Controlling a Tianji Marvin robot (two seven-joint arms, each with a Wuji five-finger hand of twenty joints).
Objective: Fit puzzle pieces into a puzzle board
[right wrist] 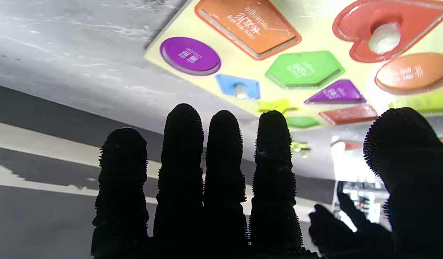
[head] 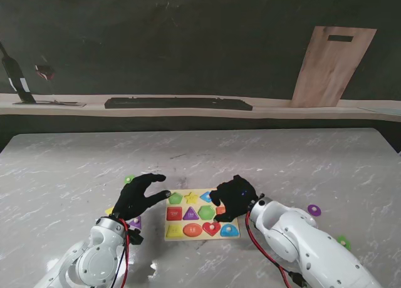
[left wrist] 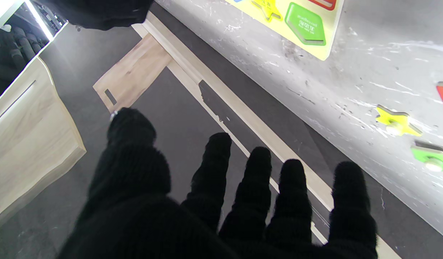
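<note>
The yellow puzzle board lies on the marble table between my hands. It shows coloured shapes: a red heart and a blue diamond with knobs, a purple oval, an orange rectangle and a green hexagon. My right hand hovers over the board's far right part, fingers straight, thumb apart, holding nothing. My left hand is spread open just left of the board, also holding nothing. Loose yellow star and green pieces lie on the table by the left hand.
More loose pieces lie around: a green one beyond the left hand, a purple one and a green one to the right. At the back, a shelf holds a dark bar and a leaning wooden board.
</note>
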